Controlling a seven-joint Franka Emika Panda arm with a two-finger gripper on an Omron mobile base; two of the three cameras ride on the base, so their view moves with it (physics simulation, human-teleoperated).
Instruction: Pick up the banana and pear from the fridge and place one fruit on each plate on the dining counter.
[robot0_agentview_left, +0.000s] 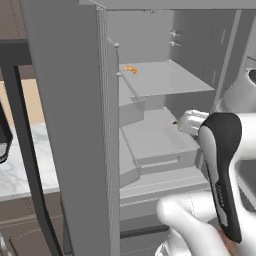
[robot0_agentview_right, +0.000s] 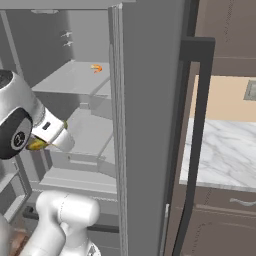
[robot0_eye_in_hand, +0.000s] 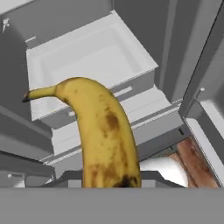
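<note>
The banana, yellow with brown spots, rises from the bottom of the hand view, its stem tip pointing left. My gripper is shut on it, and the fingertips show on either side of the fruit. From the right base view a bit of the banana shows under the hand, in front of the fridge shelves. In the left base view its tip pokes out beside the hand, over the middle shelf. The fridge stands with its doors open. The pear, the plates and the dining counter are out of view.
A small orange item lies on the upper shelf. Open fridge doors flank the arm on both sides. A white drawer sits below the banana. A marble wall counter runs beside the fridge.
</note>
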